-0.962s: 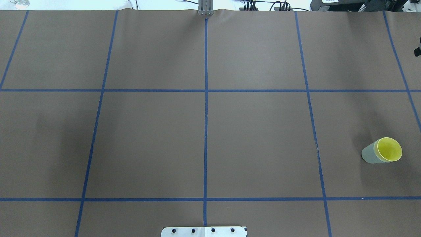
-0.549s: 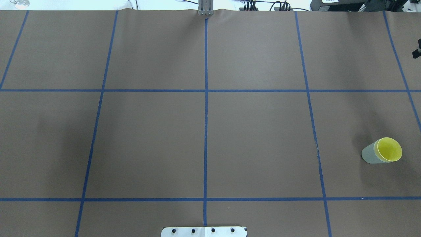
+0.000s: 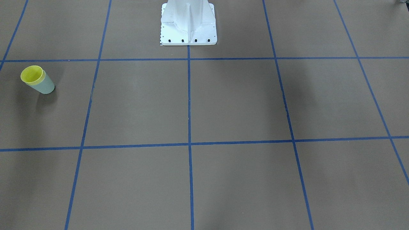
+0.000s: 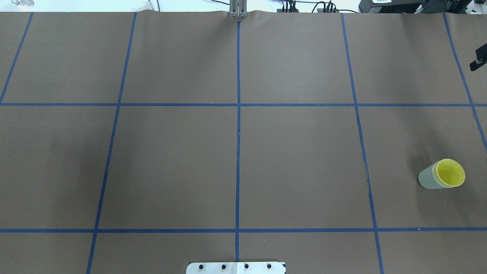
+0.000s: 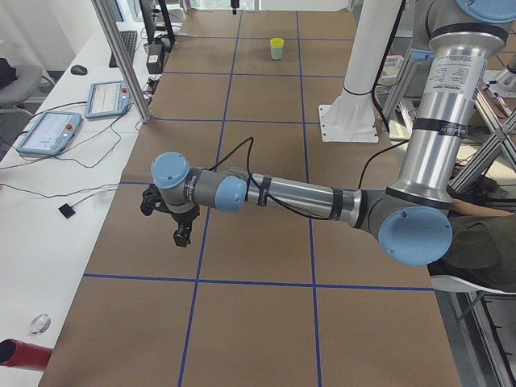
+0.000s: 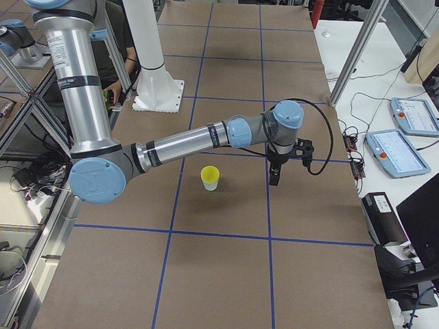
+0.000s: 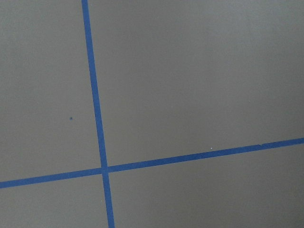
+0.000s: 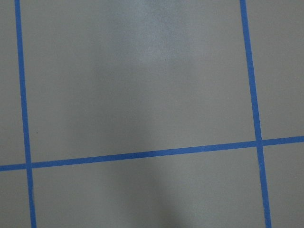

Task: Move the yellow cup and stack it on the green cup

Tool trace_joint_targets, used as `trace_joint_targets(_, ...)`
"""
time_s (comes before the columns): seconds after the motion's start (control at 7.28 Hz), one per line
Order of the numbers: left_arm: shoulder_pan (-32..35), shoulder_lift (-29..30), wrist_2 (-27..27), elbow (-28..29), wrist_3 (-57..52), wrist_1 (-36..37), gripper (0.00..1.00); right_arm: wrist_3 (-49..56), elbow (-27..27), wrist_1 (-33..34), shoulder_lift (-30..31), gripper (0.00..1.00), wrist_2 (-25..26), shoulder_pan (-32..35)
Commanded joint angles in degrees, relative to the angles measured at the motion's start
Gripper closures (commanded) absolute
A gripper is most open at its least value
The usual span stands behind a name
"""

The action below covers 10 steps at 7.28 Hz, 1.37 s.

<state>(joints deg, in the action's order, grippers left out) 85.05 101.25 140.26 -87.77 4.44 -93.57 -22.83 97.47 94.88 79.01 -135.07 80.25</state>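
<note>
Facing the robot, finds the yellow cup (image 3: 32,74) seated inside the green cup (image 3: 46,86), upright on the robot's right side of the bench (image 3: 223,102), with just a yellow rim band above the green wall. Reads as finished: transfer made, stack made, nothing obvious left but to park the arms. From overhead, confirms the same nest, yellow cup (image 4: 451,173) in green cup (image 4: 427,179), standing free and touched by nothing. From the left end, picks out the left pincer (image 5: 181,239) pointing down over bare bench, well apart from the cups far down the other end, with nothing seen in its grasp; cannot tell from here how wide apart its fingers stand. From the right end, places the right pincer (image 6: 274,179) pointing down near the stack but apart from it, across a blue tape line (image 6: 267,171), apparently empty – again cannot tell how far open. Through the left wrist camera, sees only brown paper and crossing tape; through the right wrist camera, much the same – no cup, no fingertips, so no help on either pincer's spread.
</note>
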Motion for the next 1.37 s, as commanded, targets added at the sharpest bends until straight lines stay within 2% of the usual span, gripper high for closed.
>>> trace_joint_targets(0.0, -0.06, -0.09, 1.07, -0.2, 0.04, 0.05, 0.0, -0.11, -0.52, 0.05, -1.3, 0.0, -0.89, -1.32)
trace_joint_targets(0.82, 0.03, -0.18, 1.07, 0.06, -0.04, 0.05, 0.0, 0.33, 0.53, -0.92, -1.74, 0.0, -1.95, -2.72)
trace_joint_targets(1.24, 0.03, -0.18, 1.07, -1.08, 0.04, 0.14, 0.0, -0.02, 0.09, -5.83, -0.96, 0.0, -1.42, -4.67)
